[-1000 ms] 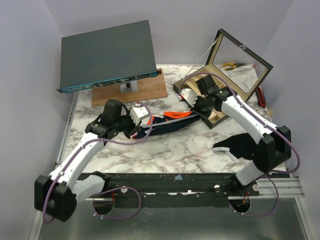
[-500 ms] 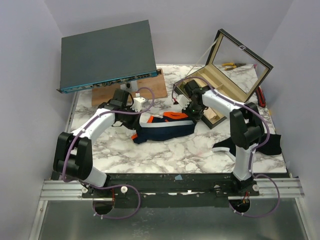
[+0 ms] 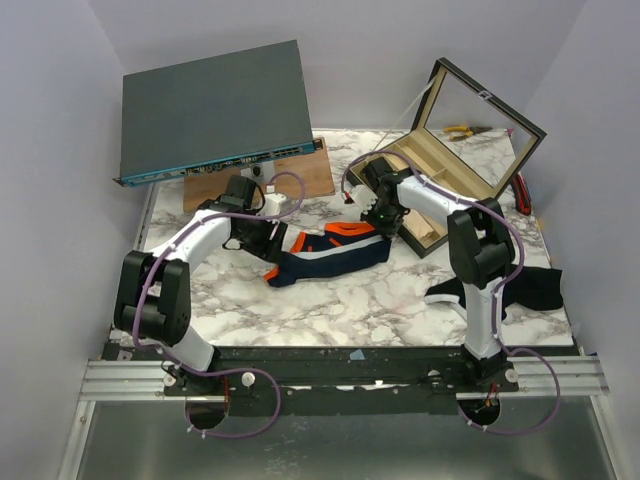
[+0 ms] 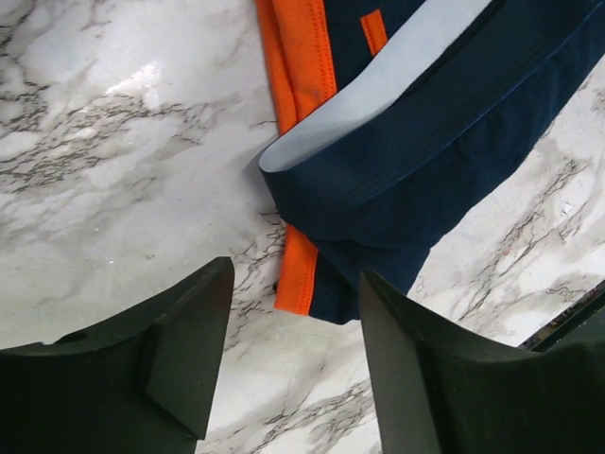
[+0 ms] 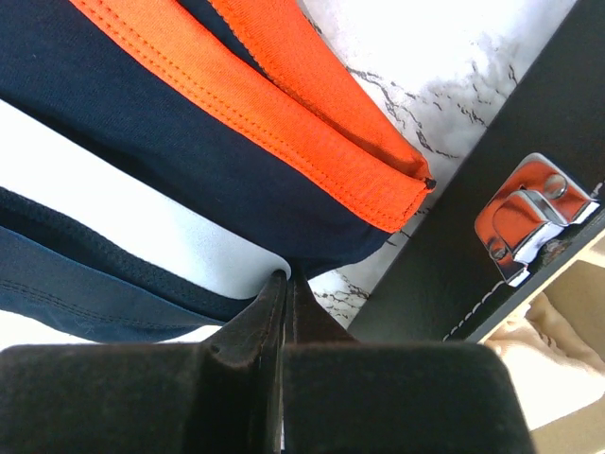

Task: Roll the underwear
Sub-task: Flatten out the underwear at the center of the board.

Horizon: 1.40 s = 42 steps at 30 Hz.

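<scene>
Underwear (image 3: 330,258) is down on the marble table (image 3: 330,312), mid-table, btwn the two arms, lying as a long flattened strip: navy w/ the white waistband and orange trim showing. No coil at either end that I can see, so by my read the flattening and folding is done and the roll itself hasn't begun.

Left gripper (image 4: 293,378) hangs just over the strip's left end, jaws wide apart, nothing in them; the orange-edged corner sits right ahead of the gap.

Right gripper (image 5: 284,312) is at the other end, close by the dark wall of the open box (image 5: 454,236), jaws pressed together w/ the tips right at the cloth (whether they nip a bit of fabric, can't tell from here).

What's left, as I judge it: grab one end, turn it over itself along the whole length, leave it as a tight bundle. Black cloth (image 3: 500,290) lies well apart, near the right arm's base.
</scene>
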Available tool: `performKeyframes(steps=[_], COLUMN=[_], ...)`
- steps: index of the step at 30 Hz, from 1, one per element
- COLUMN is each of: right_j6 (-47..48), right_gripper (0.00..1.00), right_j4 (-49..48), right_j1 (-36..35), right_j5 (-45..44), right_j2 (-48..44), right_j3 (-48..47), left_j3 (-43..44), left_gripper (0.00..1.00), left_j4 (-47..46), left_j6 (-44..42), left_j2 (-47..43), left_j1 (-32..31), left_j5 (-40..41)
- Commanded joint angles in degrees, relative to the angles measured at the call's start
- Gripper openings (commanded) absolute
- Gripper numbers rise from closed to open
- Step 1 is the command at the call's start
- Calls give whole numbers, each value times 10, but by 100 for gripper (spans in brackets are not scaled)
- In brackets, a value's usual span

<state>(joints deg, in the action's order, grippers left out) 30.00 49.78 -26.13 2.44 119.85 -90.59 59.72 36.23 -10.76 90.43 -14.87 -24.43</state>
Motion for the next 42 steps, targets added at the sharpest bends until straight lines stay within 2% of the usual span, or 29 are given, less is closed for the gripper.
performKeyframes(steps=[1,8,21,42], right_j6=[-2,-6,-11,-10], right_gripper=[1,1,1,1], right_j4=[-1,-1,-8,-11], right_j1=[4,4,4,4], right_j5=[-15,-5,3,-7], right_j2=[18,1,-22,-44], right_j3=[-13,-4,24,44], left_j3=[17,47,34,40], left_gripper=[63,66,52,52], left_j4=[9,6,-61,-73], left_j6=[-8,-1,65,98], left_j2=[-32,-12,49,83], left_j1=[21,17,-22,-76], left_j5=[-26,-34,33,116])
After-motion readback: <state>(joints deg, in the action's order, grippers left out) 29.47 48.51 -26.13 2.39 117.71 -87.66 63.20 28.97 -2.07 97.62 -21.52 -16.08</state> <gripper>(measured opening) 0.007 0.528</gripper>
